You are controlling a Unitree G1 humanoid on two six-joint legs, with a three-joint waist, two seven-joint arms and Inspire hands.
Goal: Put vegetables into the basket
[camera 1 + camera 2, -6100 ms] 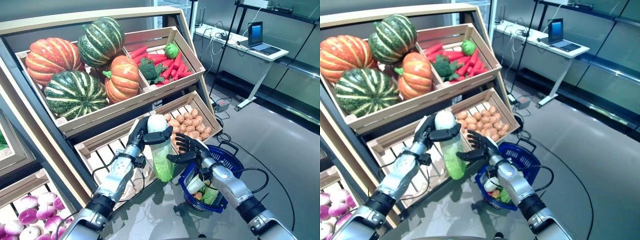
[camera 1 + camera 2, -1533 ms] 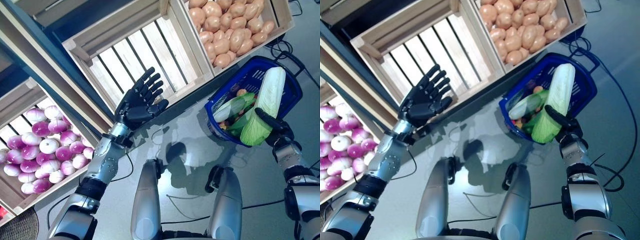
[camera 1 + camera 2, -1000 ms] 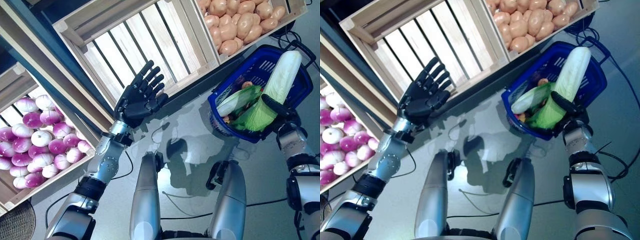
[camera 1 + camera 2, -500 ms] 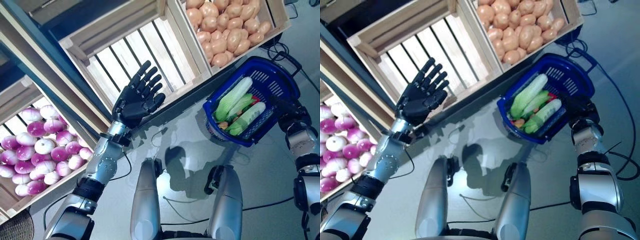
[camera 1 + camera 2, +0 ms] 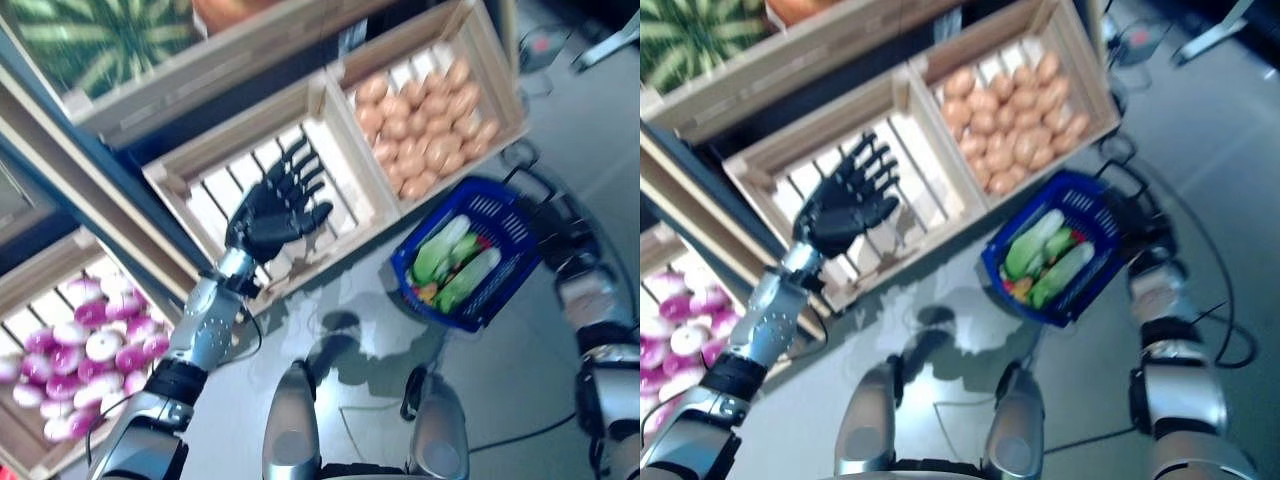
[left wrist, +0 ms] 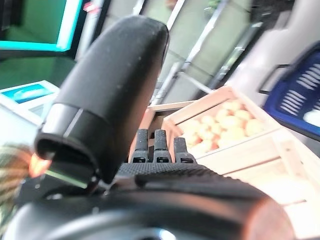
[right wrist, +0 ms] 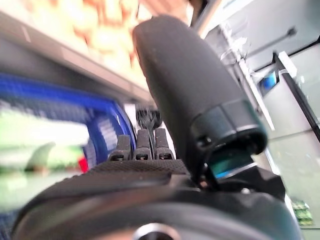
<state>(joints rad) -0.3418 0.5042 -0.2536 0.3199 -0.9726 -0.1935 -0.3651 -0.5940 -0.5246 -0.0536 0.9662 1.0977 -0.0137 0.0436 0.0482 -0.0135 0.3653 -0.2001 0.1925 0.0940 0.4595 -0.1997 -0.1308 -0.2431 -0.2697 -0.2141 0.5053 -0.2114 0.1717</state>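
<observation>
We take the blue basket (image 5: 462, 255) as our landmark: it sits on the floor just below the crate of potatoes (image 5: 430, 100), and the long pale-green cabbages (image 5: 455, 265) already lie inside it, side by side among other greens, which suits a task that looks largely done for this load. Our right hand (image 5: 1137, 222) is at the basket's far rim, on the side away from the empty slatted crate (image 5: 255, 190); its wrist view shows the fingers straight and nothing held, though whether they touch the rim we cannot quite tell. Our left hand (image 5: 272, 212) is well apart from the basket, raised before the empty crate with fingers spread and empty, probably kept clear or ready for another vegetable. The purple onions (image 5: 80, 345) lie to the left of it.
</observation>
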